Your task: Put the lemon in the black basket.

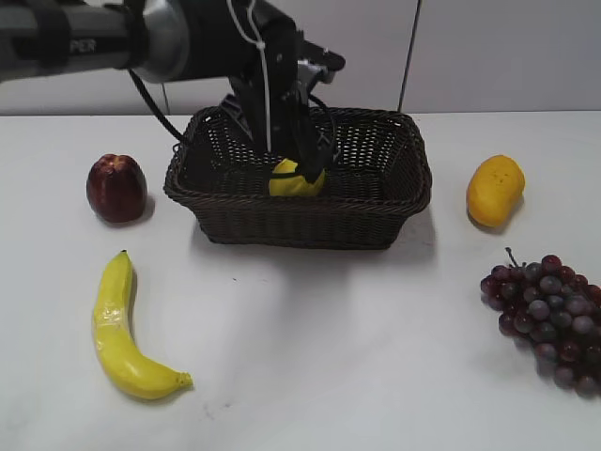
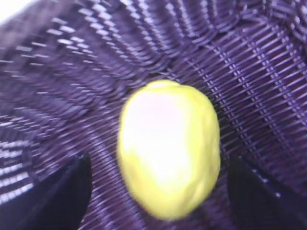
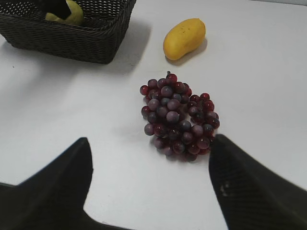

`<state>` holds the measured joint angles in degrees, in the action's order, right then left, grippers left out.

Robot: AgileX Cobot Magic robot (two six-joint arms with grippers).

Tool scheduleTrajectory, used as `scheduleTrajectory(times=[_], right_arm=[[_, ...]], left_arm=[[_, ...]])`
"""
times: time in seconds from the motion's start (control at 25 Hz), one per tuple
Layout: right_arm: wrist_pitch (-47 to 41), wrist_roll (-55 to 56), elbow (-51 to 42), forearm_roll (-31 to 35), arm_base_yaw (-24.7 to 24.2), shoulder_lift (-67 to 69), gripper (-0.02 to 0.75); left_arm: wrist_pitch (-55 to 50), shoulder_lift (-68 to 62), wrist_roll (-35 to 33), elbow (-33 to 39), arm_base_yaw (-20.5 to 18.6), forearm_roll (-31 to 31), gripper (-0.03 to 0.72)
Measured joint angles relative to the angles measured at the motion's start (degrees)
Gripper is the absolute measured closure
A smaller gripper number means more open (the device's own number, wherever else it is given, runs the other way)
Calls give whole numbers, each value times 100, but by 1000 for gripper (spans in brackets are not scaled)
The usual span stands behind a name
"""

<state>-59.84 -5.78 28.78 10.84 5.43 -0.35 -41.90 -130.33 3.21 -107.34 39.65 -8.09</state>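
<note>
I'm seeing the left gripper [image 1: 302, 160] reaching down inside the basket [image 1: 282, 225], walls close on all sides. The lemon [image 1: 296, 180] is lying on the basket floor; jaws spread, flanking it with gaps on both sides. The right gripper [image 3: 148, 187] is hovering wide open over the grapes [image 3: 177, 117]. The lemon is partly hidden behind the left gripper's fingers. Counting one banana [image 1: 122, 329], one mango [image 1: 495, 190], one dark red fruit [image 1: 116, 188].

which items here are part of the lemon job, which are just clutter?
Job: lemon, black basket, left gripper open around the lemon inside the basket.
Clutter: banana, apple, mango, grapes.
</note>
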Motion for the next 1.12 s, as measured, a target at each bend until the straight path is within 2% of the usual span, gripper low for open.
scheduleTrajectory(times=[0.2, 0.32, 0.56, 0.72, 0.96, 1.12], right_arm=[[0, 0, 0, 0, 0, 0, 167], [0, 0, 0, 0, 0, 0, 167], [0, 0, 0, 0, 0, 0, 167], [0, 0, 0, 0, 0, 0, 167], [0, 0, 0, 0, 0, 0, 167], [0, 0, 0, 0, 0, 0, 167]], left_arm=[[-705, 705, 0, -157, -111, -33, 65], [-1298, 1061, 0, -274, -344, -33, 96], [-2494, 1346, 0, -380, -1198, -22, 104], [-2722, 1351, 0, -380, -1874, -23, 105], [-2748, 1375, -126, -366, -2608, 809, 106], [-2742, 1597, -236, 39, -2848, 1218, 106]])
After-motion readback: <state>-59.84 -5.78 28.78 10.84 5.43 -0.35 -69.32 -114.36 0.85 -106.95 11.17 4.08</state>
